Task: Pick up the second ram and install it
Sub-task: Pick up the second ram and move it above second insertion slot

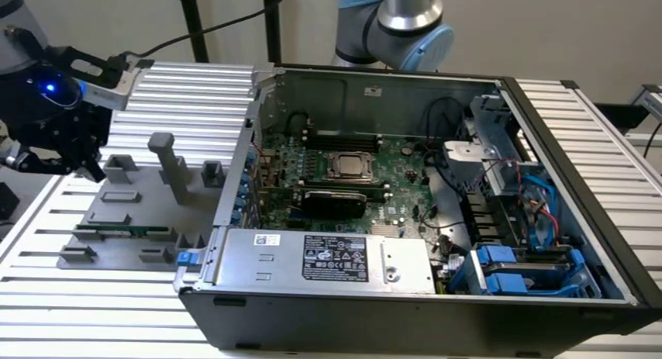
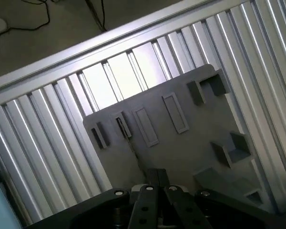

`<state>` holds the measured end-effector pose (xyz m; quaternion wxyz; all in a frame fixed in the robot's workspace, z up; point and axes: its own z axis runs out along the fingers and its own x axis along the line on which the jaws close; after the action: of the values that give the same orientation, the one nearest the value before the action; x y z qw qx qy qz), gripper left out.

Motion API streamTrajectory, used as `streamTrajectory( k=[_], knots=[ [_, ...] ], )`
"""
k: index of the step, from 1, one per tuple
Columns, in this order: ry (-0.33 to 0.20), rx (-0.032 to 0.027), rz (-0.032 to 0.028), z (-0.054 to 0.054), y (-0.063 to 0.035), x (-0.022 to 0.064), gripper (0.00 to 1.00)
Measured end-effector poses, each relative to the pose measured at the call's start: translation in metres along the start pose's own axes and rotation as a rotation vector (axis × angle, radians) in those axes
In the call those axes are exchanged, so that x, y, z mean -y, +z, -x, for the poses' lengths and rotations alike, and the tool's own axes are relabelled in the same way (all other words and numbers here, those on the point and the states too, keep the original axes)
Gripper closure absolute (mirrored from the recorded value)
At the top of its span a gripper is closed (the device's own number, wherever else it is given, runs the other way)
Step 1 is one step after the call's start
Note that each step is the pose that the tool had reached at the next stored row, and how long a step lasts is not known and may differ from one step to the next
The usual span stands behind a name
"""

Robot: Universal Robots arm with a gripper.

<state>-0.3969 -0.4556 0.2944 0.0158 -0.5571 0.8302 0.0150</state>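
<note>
Soft, even light falls from above in the exterior view. The ribbed table (image 1: 186,88) shines pale, while the open computer case (image 1: 579,188) holds dim shadow around its board. A blue lamp (image 1: 46,88) glows at the far left. In the wrist view, glare whitens several table slats (image 2: 119,78), the grey holder plate (image 2: 181,143) looks matte, and the gripper (image 2: 157,177) reads nearly black.

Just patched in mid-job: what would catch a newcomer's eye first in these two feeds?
The open dark computer case with its green motherboard and silver processor socket dominates the exterior view's centre and right. On the exterior view's left, the black gripper hangs over the far edge of a grey plastic holder tray on the ribbed aluminium table, and a thin green ram stick sits in that tray.
</note>
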Motion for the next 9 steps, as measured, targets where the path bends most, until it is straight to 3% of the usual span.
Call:
streamTrajectory(
  k=[9],
  knots=[
    [-0.152, 0.0017, -0.0110, -0.0001, 0.0077, -0.0001, 0.89]
  ],
)
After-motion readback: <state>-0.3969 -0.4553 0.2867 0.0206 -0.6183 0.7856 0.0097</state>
